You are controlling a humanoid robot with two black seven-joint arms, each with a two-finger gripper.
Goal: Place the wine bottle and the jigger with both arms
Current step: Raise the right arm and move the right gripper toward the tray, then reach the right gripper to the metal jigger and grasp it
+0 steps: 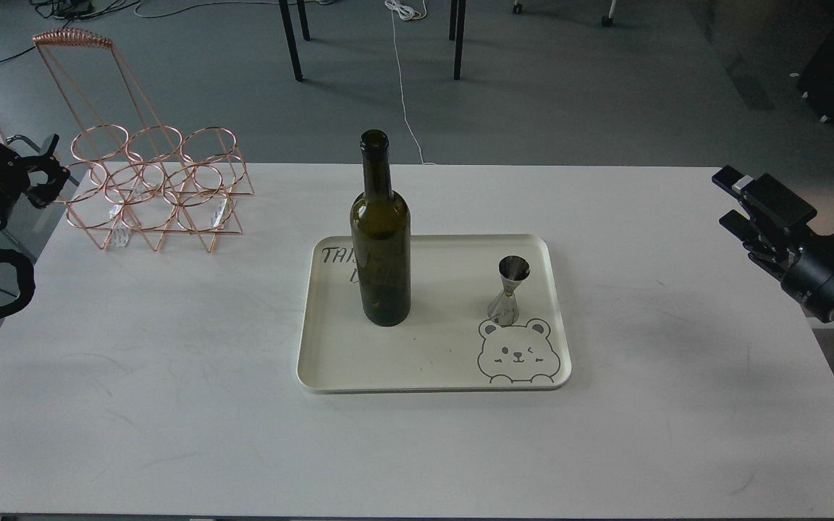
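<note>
The wine bottle (380, 239), dark olive-green, stands upright on the left part of a cream tray (431, 362). The small silver jigger (510, 291) stands upright on the tray's right part, just above a printed bear face. My left gripper (17, 136) is at the far left edge, off the table beside the wire rack, with its fingers spread and empty. My right gripper (727, 200) reaches in over the table's right edge and points left toward the tray. Its two fingers are apart and hold nothing. It is well to the right of the jigger.
A copper wire bottle rack (156, 188) with a tall handle stands at the table's back left, close to my left gripper. The white table (171, 405) extends around the tray. Chair legs and cables lie on the floor behind.
</note>
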